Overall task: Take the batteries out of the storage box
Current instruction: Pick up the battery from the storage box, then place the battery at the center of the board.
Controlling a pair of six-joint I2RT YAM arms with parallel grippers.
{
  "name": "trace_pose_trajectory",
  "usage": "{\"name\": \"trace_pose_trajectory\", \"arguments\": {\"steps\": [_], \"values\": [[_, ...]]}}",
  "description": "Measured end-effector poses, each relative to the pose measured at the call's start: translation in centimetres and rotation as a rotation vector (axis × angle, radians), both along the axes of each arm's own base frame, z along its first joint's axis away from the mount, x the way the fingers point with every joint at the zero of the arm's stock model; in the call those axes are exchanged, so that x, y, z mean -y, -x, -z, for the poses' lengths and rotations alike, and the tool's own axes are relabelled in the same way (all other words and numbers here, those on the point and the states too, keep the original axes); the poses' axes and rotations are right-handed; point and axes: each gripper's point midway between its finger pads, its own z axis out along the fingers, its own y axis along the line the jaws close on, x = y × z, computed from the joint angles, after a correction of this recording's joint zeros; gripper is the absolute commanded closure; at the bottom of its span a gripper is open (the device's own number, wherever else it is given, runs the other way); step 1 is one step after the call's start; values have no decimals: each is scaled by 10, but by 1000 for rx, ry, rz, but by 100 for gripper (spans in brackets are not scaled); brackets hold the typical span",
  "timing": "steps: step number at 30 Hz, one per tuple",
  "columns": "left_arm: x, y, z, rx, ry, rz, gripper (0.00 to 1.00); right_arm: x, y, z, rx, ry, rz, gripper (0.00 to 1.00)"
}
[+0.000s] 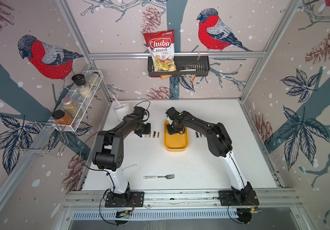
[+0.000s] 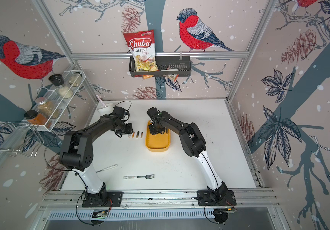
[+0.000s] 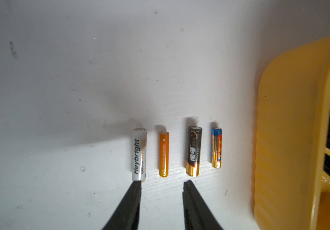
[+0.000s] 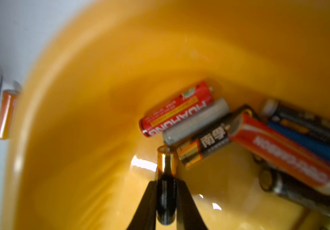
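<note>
1. In both top views the box (image 1: pixel 176 148) (image 2: pixel 157 148) sits mid-frame. The right gripper (image 1: pixel 173 130) dips into it, and the left gripper (image 1: pixel 141 135) hangs by batteries (image 1: pixel 154 134) left of it.
2. Left wrist: the left gripper (image 3: pixel 162 184) is partly open and empty, with four batteries (image 3: pixel 194 151) just ahead.
3. Right wrist: the right gripper (image 4: pixel 166 181) is clamped on a black battery (image 4: pixel 166 169) inside the box (image 4: pixel 80 79), with more heaped beside.
</note>
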Motion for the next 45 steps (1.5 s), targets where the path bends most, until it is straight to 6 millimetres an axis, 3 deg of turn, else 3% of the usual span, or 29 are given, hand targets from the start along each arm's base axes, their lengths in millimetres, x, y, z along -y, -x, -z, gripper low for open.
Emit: {"name": "trace_pose_trajectory", "arguments": {"steps": [5,11,22,28,34,45], "values": [[1,0,0,2,1,2,60,24,16,-6,-54,-36,-22,78],[4,1,1,-2,3,1,60,34,22,-22,-56,-93,-51,78],[10,-1,4,-4,7,8,60,48,8,-64,6,-155,-19,78],[10,-3,3,1,7,8,60,67,-2,-82,36,-155,24,78],[10,-4,3,0,7,8,60,106,-8,-84,44,-112,94,78],[10,-4,3,1,7,9,60,193,-5,-62,20,1,226,78]]}}
